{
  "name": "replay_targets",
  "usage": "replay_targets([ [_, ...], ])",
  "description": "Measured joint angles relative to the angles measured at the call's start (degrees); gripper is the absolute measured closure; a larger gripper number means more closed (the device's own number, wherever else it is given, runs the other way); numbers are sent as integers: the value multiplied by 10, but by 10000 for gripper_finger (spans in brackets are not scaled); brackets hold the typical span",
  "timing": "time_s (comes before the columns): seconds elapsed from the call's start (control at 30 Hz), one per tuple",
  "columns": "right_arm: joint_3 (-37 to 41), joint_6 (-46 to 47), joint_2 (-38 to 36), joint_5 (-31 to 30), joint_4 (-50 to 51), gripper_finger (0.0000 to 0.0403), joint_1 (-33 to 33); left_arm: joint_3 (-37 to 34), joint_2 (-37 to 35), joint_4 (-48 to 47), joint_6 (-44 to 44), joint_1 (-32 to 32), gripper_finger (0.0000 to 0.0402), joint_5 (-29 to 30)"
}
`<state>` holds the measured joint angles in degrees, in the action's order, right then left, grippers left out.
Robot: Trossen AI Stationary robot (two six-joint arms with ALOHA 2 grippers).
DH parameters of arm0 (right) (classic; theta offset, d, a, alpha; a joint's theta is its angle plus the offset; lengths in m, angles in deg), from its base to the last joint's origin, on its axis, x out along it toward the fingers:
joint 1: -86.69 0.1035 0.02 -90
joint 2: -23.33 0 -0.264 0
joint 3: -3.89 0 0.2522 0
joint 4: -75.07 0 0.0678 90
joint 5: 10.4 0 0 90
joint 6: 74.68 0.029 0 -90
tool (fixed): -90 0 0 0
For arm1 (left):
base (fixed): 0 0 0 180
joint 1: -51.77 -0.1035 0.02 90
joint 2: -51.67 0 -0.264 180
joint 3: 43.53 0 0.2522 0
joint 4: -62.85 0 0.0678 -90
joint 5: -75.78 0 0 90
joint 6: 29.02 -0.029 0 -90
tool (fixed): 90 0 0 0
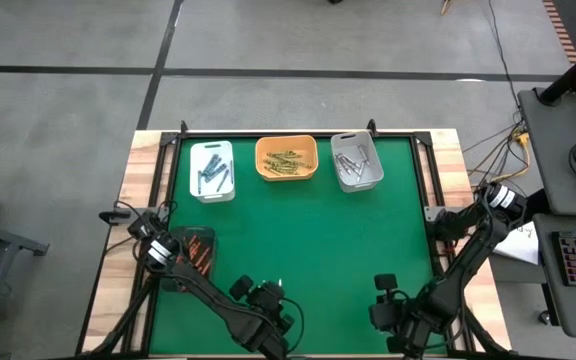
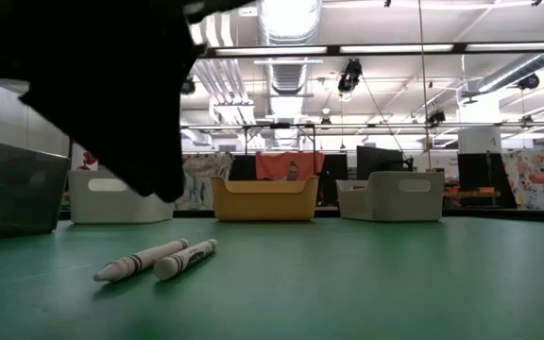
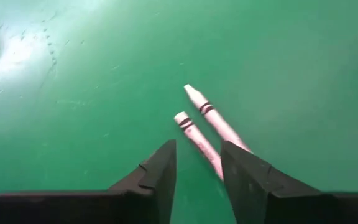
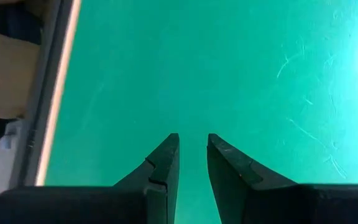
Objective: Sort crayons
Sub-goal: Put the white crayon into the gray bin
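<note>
Two grey-white crayons [image 2: 140,262] [image 2: 185,258] lie side by side on the green mat near the table's front edge; they also show in the left wrist view [image 3: 219,121] [image 3: 194,138]. My left gripper [image 3: 197,152] is open just above them, its fingers on either side of the nearer crayon's end, touching nothing that I can see. My right gripper [image 4: 192,146] hangs over bare mat at the front right, its fingers a little apart and empty. Screws and bolts lie in the far trays.
A white tray [image 1: 212,170], an orange tray [image 1: 287,158] and a grey tray [image 1: 356,162] stand in a row at the far edge, each holding screws or bolts. A dark tray [image 1: 194,254] with red-orange crayons sits at the left. The mat's middle [image 1: 308,230] is bare.
</note>
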<state>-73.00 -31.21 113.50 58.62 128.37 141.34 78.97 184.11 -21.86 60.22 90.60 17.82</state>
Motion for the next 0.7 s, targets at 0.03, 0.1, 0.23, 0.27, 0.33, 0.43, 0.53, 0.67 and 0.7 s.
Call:
replay_targets([
  [0.03,4,0,0,0,0,329,0,-5,0,0,6,0,289,-1],
  [0.1,11,0,0,0,0,328,0,-14,0,1,20,0,273,-2],
  [0.23,16,-6,0,0,0,331,0,-27,0,5,47,0,250,-2],
  [0.27,16,-7,0,0,0,332,0,-31,0,9,51,0,246,-2],
  [0.33,16,-8,0,1,0,334,0,-38,0,25,55,0,241,-1],
  [0.43,16,-12,0,1,0,334,0,-44,0,33,56,0,239,-1],
  [0.53,16,-15,0,1,0,331,0,-44,0,41,58,0,240,0],
  [0.67,16,-15,0,1,0,332,0,-44,0,55,58,0,240,10],
  [0.7,16,-15,0,1,0,333,0,-44,0,56,57,0,240,11],
])
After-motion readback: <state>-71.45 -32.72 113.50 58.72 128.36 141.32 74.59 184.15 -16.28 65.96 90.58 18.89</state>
